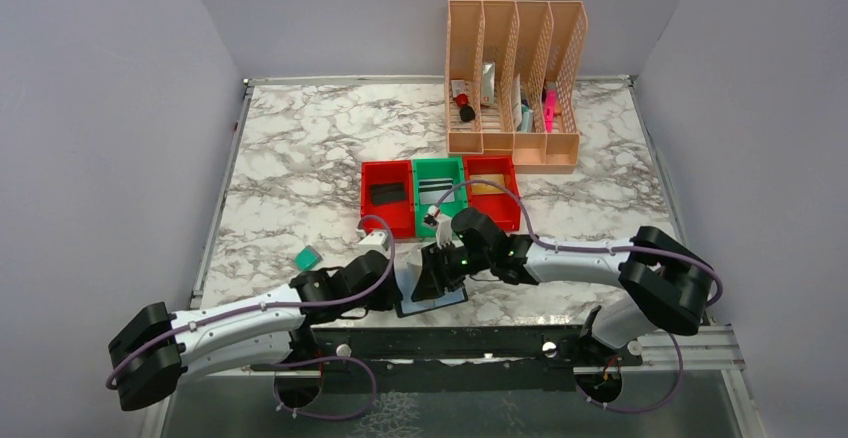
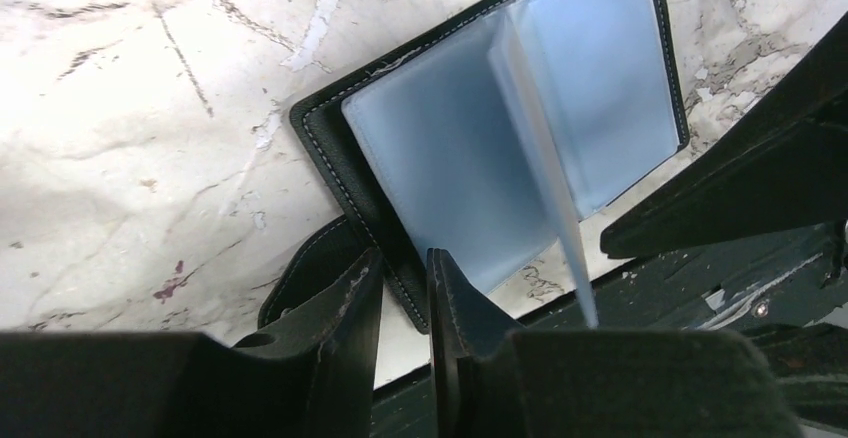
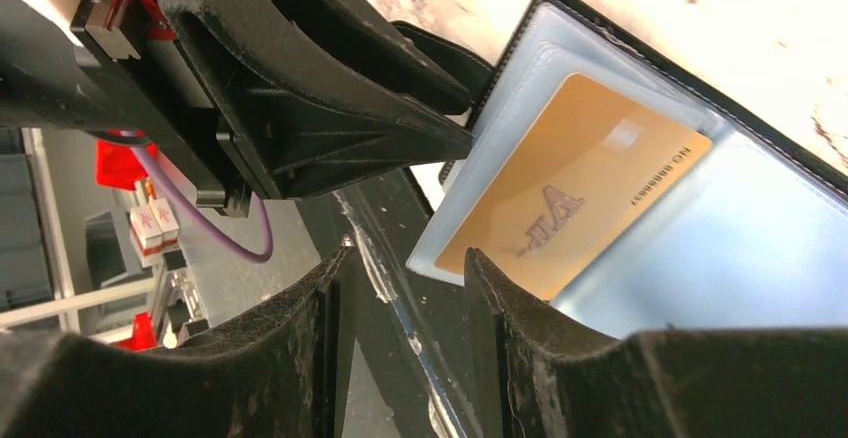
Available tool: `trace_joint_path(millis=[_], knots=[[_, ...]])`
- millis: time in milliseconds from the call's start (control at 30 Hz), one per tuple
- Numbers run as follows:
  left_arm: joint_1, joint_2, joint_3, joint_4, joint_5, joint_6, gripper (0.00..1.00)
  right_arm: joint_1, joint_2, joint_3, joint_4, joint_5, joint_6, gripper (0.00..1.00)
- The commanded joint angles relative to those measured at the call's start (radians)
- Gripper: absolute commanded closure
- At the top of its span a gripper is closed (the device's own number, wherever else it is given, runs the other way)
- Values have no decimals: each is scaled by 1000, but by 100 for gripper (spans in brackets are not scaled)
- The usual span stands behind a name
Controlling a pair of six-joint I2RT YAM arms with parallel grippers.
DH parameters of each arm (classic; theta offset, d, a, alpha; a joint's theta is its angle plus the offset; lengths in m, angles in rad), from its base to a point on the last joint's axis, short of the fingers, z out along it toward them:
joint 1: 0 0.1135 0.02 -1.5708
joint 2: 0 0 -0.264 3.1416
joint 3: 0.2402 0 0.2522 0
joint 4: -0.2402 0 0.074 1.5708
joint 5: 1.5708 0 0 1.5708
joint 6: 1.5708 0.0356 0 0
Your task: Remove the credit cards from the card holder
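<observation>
The black card holder (image 1: 447, 300) lies open at the table's near edge. In the left wrist view its blue-grey sleeves (image 2: 450, 158) show, one sleeve standing upright (image 2: 545, 148). A gold credit card (image 3: 575, 188) sits inside a sleeve. My left gripper (image 2: 405, 263) is nearly shut, its tips down over the holder's near corner beside the strap tab (image 2: 300, 278). It also shows in the top view (image 1: 400, 283). My right gripper (image 3: 405, 263) is open, and the thin edge of the upright sleeve is in front of its fingertips. It hangs over the holder in the top view (image 1: 446, 268).
Two red bins (image 1: 388, 196) (image 1: 492, 188) and a green bin (image 1: 440, 188) stand just behind the holder, with cards inside. A small teal block (image 1: 307, 257) lies to the left. A peach file organizer (image 1: 515, 88) stands at the back. The black table-edge rail (image 1: 450, 343) runs right below the holder.
</observation>
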Motion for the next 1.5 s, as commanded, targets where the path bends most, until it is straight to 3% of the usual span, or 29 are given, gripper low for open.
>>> trace_joint_path(millis=[0,200,533,700,1100,1467], knots=[[1,-77,27,-56,-70,-19,73,5,53,1,101,-110,16,52],[1,-173,35,-136,-101,-35,69,5,59,-2,100,-64,21,52],[1,-226,32,-99,-69,-30,59,4,-184,-50,-175,414,36,51],[2,-215,10,-9,-23,-24,56,4,-248,-99,-221,544,79,50],[1,-28,-18,71,-6,-16,55,4,-95,-69,-209,438,65,50],[2,31,-78,193,29,-18,72,4,-107,-73,-94,287,51,60]])
